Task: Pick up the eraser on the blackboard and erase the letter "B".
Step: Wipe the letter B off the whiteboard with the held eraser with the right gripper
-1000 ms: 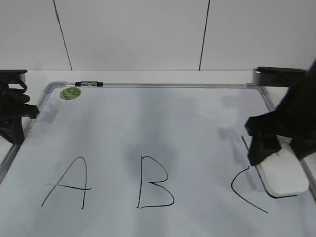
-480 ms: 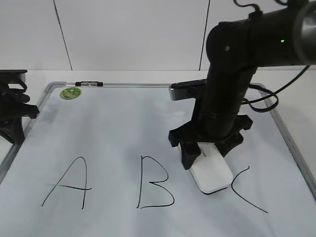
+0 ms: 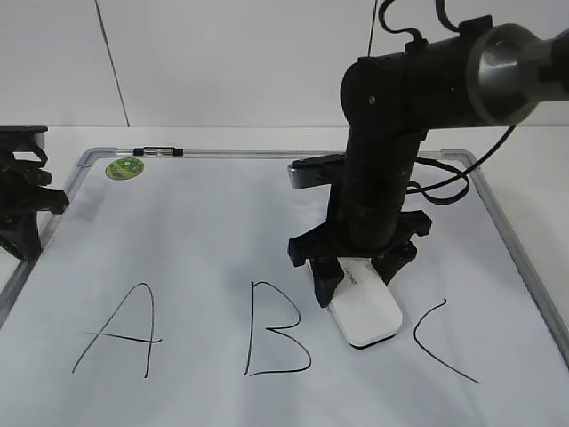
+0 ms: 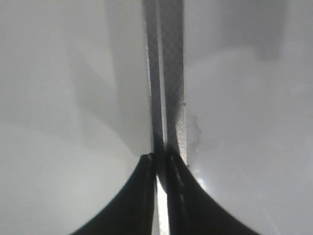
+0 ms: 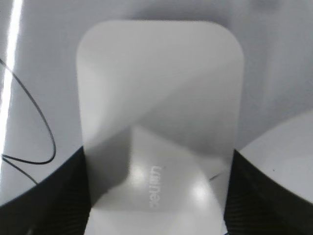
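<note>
The white eraser lies on the blackboard, a white board with a grey frame, between the letter "B" and the "C". My right gripper is shut on the eraser's far end; its fingers press both long sides in the right wrist view, where the eraser fills the frame and part of the "B" shows at the left. My left gripper is shut and empty over the board's left frame edge; it also shows in the exterior view.
The letter "A" is at the left of the board. A round green sticker and a small marker clip sit at the top left corner. The right arm reaches over the board's middle.
My right gripper has carried the eraser leftward from the board's right edge, past the "C", to just right of the "B". The left arm has not moved.
</note>
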Robot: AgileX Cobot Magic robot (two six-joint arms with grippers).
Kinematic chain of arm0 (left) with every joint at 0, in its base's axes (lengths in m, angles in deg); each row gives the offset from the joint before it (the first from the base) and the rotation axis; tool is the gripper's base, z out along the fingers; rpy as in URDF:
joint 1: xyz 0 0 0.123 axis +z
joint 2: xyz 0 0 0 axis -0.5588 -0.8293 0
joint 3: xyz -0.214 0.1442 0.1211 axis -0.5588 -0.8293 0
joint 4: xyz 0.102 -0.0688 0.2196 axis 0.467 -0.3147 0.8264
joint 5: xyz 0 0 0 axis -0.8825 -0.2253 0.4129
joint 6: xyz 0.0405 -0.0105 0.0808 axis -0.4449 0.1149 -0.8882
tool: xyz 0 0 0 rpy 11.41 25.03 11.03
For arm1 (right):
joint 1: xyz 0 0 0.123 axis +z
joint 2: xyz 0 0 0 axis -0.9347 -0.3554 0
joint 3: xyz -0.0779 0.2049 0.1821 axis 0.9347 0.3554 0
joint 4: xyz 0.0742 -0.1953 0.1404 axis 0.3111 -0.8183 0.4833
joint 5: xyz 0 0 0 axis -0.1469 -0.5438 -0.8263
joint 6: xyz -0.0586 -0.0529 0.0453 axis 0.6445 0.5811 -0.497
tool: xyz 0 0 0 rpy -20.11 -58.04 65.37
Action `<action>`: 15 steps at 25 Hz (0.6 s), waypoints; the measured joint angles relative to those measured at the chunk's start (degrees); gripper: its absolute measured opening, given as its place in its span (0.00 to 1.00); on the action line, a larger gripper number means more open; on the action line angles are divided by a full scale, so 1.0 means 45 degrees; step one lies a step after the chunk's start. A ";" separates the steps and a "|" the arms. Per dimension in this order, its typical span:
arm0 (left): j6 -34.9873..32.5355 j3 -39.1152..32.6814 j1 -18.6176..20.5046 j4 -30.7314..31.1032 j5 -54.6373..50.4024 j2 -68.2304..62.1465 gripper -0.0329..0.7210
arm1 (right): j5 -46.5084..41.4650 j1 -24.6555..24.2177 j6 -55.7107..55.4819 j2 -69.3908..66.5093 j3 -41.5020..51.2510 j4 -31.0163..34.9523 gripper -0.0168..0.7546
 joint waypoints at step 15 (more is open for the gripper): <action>0.0000 0.0000 0.0009 0.0140 -0.0266 0.0000 0.09 | 0.0619 0.3909 0.0024 -0.0290 -0.0247 0.0514 0.71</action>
